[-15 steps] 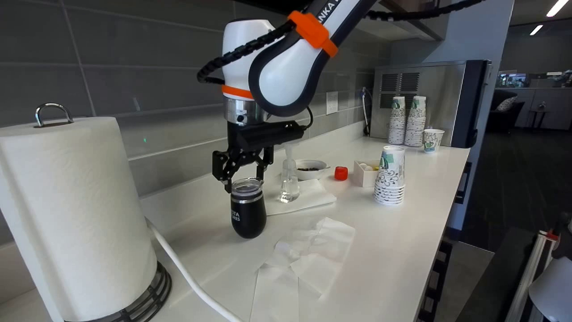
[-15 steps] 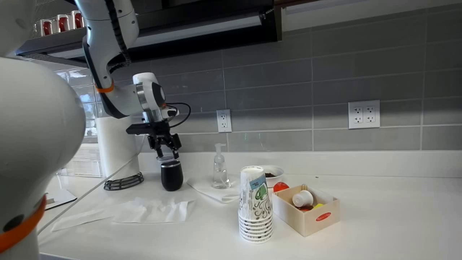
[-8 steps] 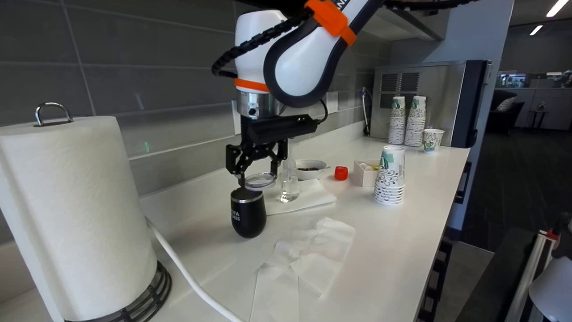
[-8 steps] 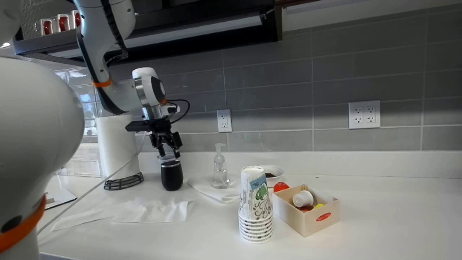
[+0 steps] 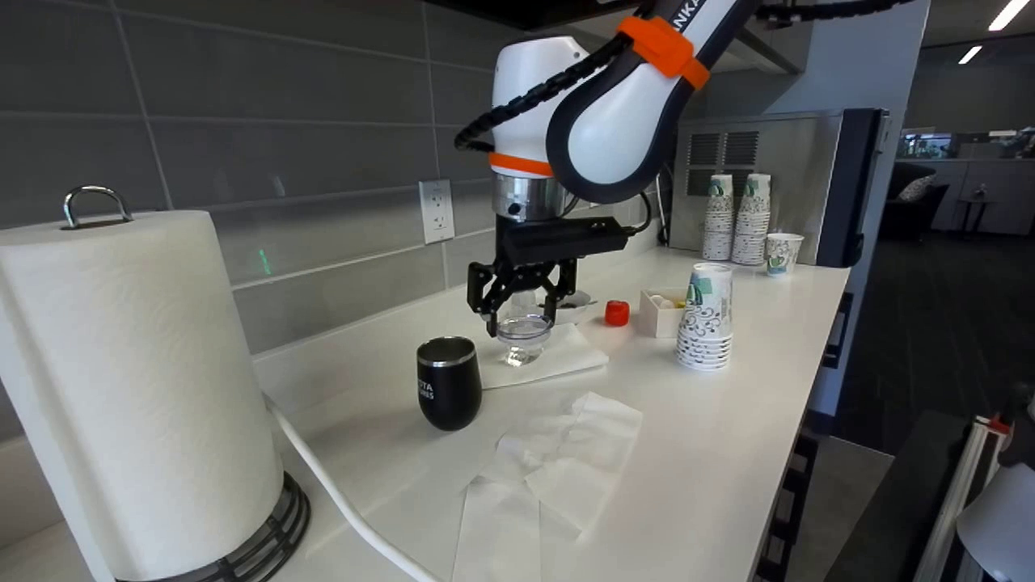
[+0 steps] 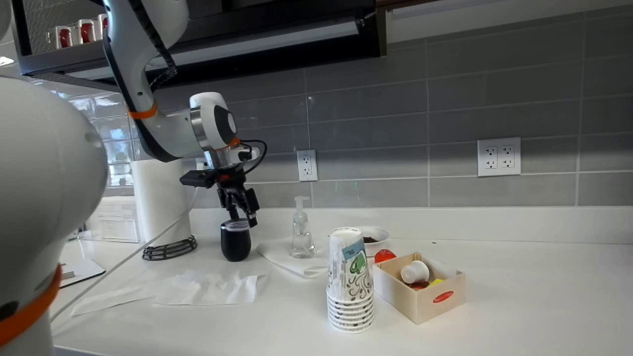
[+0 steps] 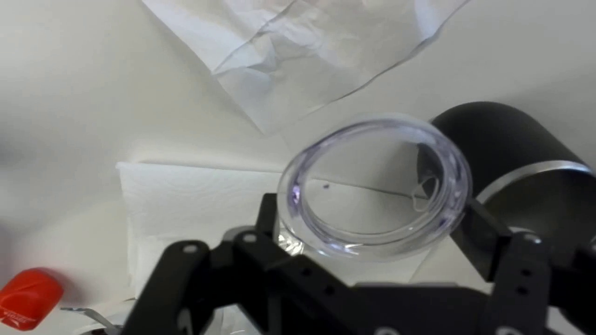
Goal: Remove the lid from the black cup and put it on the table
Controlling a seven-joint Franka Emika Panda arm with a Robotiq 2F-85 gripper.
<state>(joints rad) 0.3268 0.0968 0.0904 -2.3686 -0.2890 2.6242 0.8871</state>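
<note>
Near the wrist view's centre, the jaws clamp the lid across opposite edges, probably to keep it steady for setting down; the black cup stands uncovered at right on the worktop.

This looks like a kitchen or break room: a long white smooth surface runs along a grey tiled wall, bearing a thick white paper-towel roll, stacks of white patterned paper cups and a boxy silver metal appliance with vents. Beyond, a dark armchair stands on a dark floor.
</note>
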